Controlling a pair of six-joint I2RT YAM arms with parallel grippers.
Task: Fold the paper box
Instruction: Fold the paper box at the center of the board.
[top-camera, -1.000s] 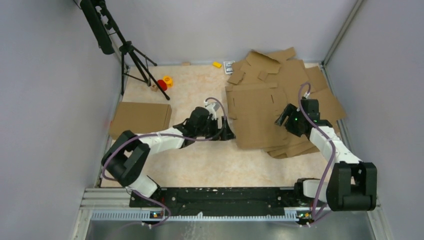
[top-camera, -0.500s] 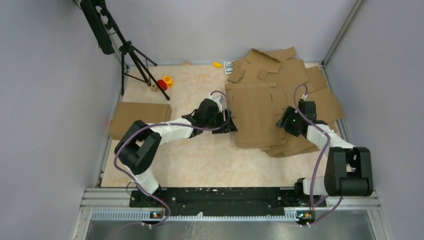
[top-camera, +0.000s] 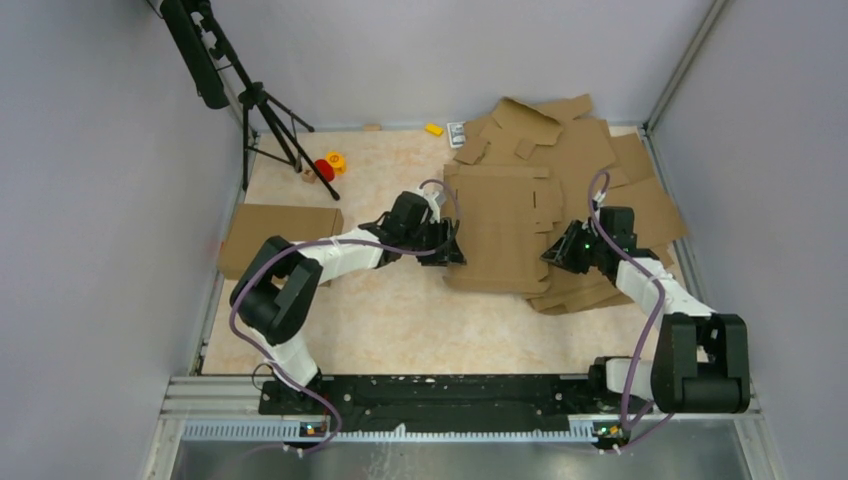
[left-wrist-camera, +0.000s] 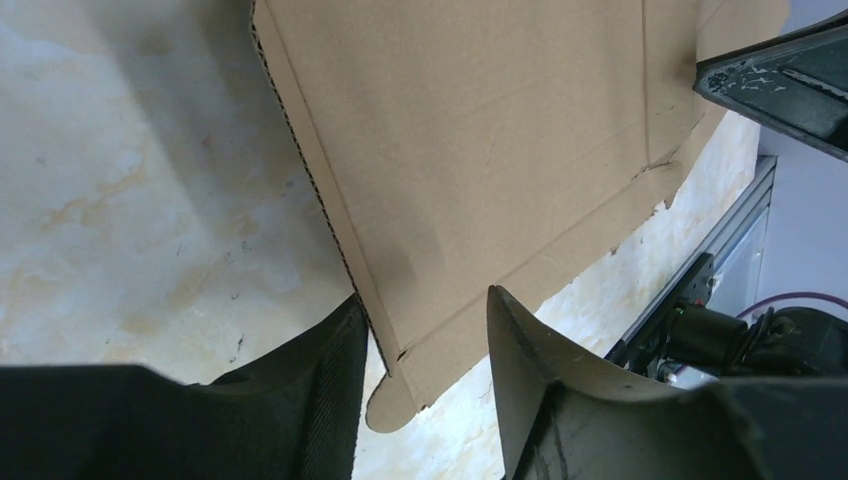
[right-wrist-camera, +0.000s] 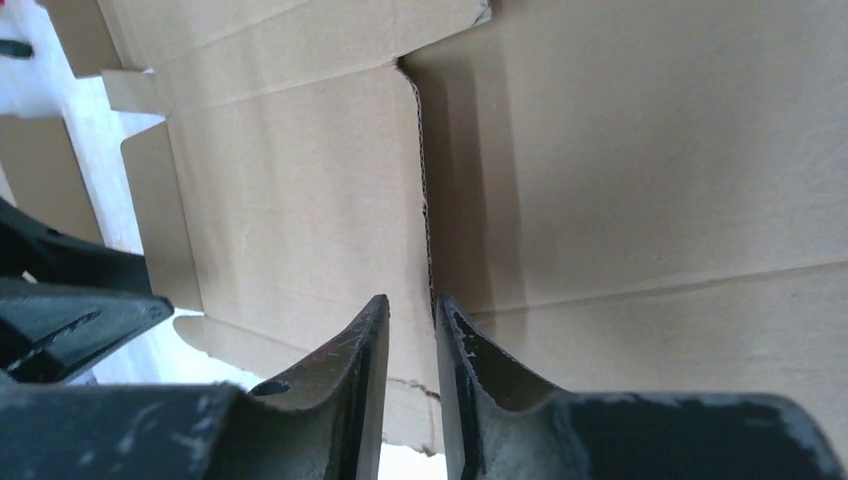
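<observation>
The paper box (top-camera: 500, 225) is a flat brown blank, unfolded, lying right of centre on the table (top-camera: 400, 320). Its far and right parts overlap a loose pile of cardboard blanks (top-camera: 610, 170) heaped in the far right corner. The left arm reaches in from the near left, and the left gripper (top-camera: 452, 245) sits at the blank's left edge. In the left wrist view the left gripper (left-wrist-camera: 425, 385) has its fingers (left-wrist-camera: 320, 400) spread apart. The corrugated edge and a near corner tab of the blank (left-wrist-camera: 480, 150) run down into the gap, with marbled tabletop on one side and cardboard on the other; nothing is pinched. The right gripper (top-camera: 553, 256) is at the blank's right edge, over the pile. In the right wrist view the right gripper (right-wrist-camera: 410, 370) has its fingers (right-wrist-camera: 365, 380) nearly together, leaving a narrow slit. A raised cut edge of the blank (right-wrist-camera: 290, 200) runs straight into that slit and casts a shadow on the sheet beside it. Whether the pads actually press on the edge cannot be told. A folded brown box (top-camera: 282, 236) lies at the left edge. A black tripod (top-camera: 262, 105) stands in the far left corner, with a red piece (top-camera: 324, 169) and a yellow piece (top-camera: 337, 158) by its feet. A small yellow block (top-camera: 434, 128) lies along the far edge.
</observation>
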